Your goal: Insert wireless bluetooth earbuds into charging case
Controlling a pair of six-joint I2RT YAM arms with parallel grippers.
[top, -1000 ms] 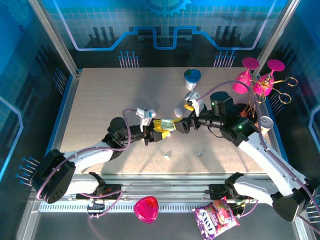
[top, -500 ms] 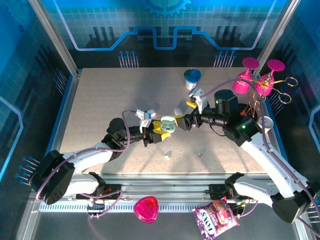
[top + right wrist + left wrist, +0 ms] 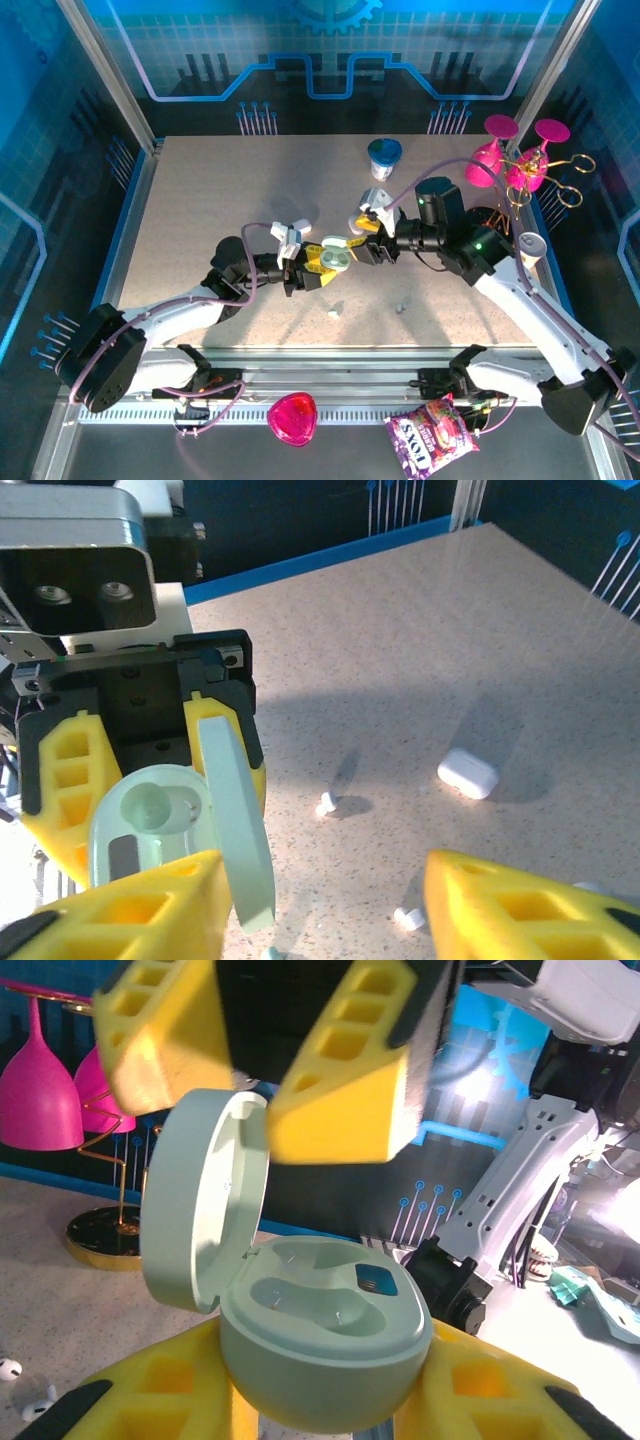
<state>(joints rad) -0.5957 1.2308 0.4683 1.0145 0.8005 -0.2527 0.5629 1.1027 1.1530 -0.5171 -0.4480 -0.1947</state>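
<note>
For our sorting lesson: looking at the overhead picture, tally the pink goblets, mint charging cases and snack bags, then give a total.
Pink goblets: 2
Mint charging case: 1
Snack bag: 1
Total: 4

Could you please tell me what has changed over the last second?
The right gripper edged left, up to the open lid of the mint charging case, jaws apart around it. The left gripper still clamps the case; the two loose earbuds on the table lie unmoved.
</note>
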